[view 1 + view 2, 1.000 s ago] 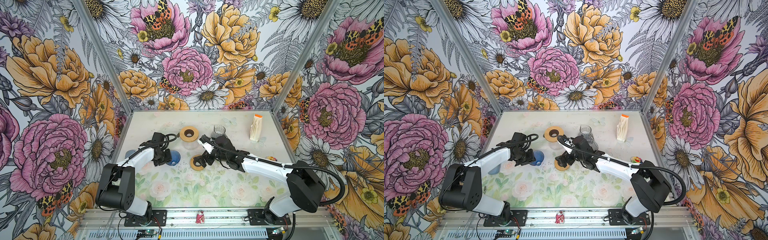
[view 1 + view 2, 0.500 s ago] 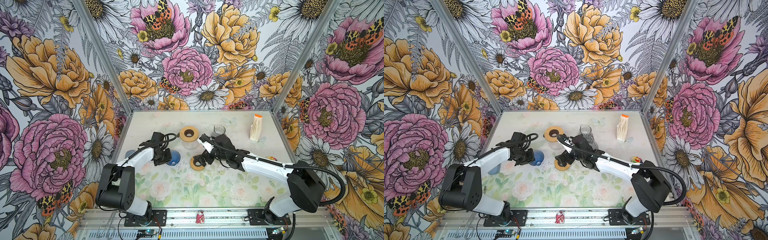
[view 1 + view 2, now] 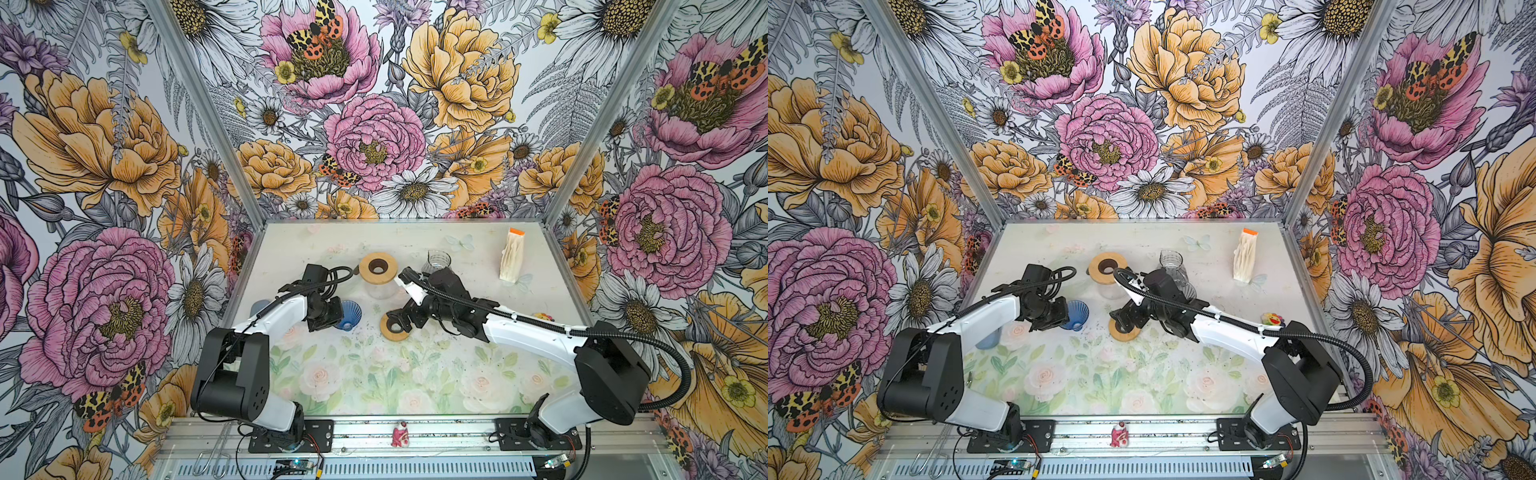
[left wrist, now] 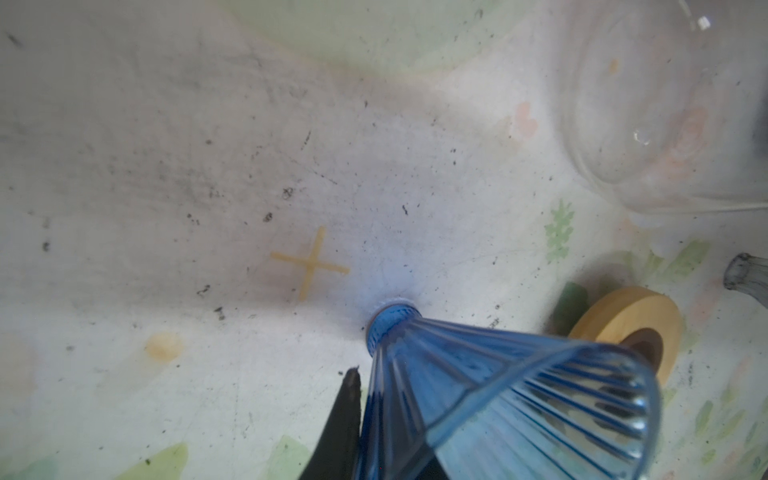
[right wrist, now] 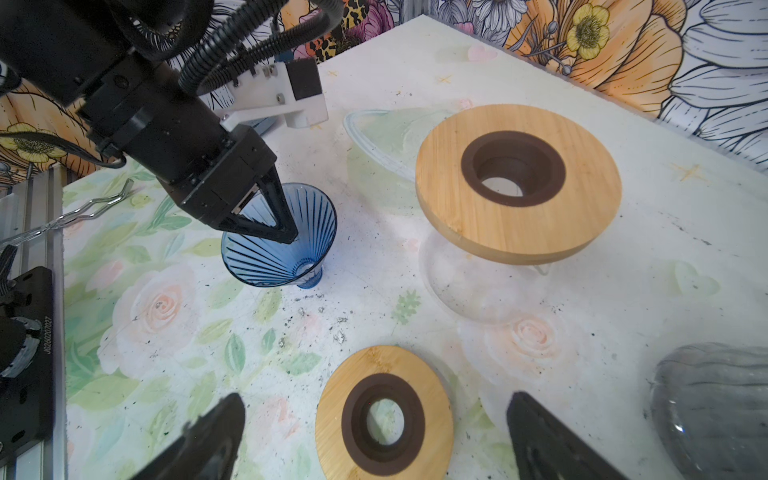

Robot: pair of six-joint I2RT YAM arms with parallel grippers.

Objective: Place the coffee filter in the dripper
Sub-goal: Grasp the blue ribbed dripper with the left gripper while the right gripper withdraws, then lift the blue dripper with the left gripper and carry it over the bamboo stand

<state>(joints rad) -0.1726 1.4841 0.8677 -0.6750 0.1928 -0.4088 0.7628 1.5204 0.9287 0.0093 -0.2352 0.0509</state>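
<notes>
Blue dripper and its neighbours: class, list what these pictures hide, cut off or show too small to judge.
- Blue dripper: both top views, left gripper covers part of it.
- Its second finger: left wrist view, hidden by the dripper; one finger shows.
- Filter pack: top views, too small to count filters.
- Grey glass: right wrist view, cut by the edge.
- Fingers of right gripper: same view, cut off at the bottom edge.

Loose wooden ring (image 5: 434,419), glass carafe (image 5: 469,286), clear jar (image 3: 439,261)
</notes>
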